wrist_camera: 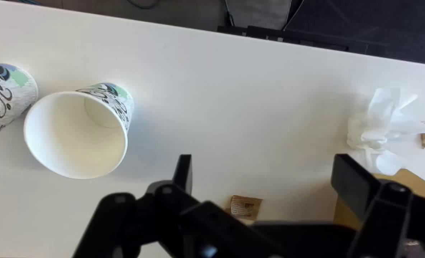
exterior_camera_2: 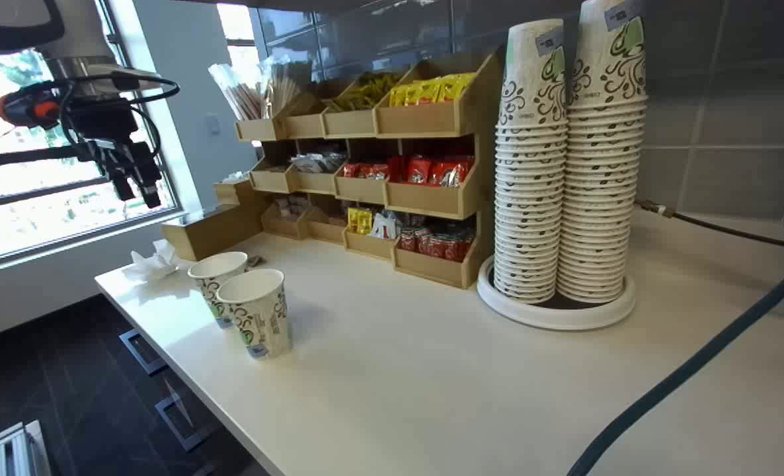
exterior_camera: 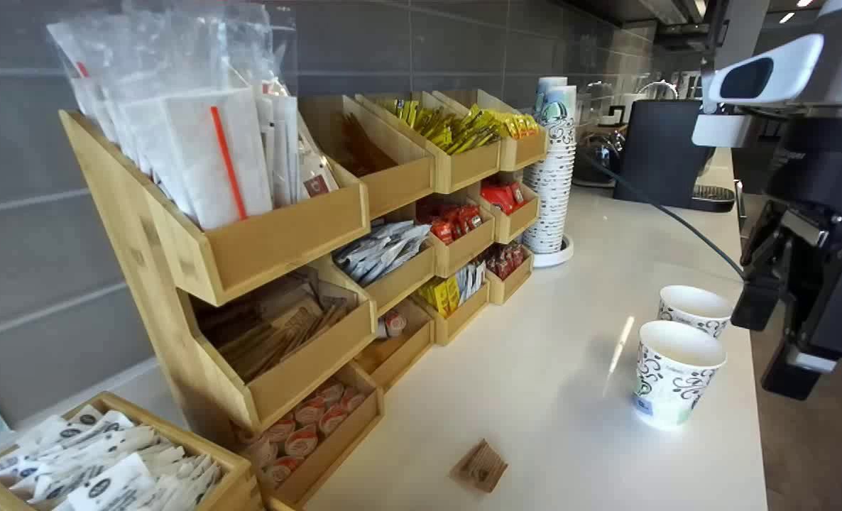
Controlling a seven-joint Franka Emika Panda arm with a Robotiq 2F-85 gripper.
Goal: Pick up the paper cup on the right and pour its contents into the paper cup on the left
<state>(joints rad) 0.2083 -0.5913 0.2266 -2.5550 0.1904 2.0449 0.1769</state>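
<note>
all to play for: nothing lifted, nothing poured, so i'd call grasp, tilt and pour all left, and the gripper [wrist_camera: 268, 177] hangs in the air with its jaws spread wide around nothing. in an exterior view the nearer paper cup [exterior_camera_2: 258, 318] and farther paper cup [exterior_camera_2: 208, 289] stand upright, close together on the white counter [exterior_camera_2: 418, 370], both swirl-printed; the wrist view peers into the farther one, pale inside, no contents visible!

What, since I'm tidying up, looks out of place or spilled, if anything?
A crumpled white tissue lies near one end of the counter, and a brown packet lies outside the wooden rack; both look stray. No spill shows; the two unstacked paper cups stand upright.
</note>
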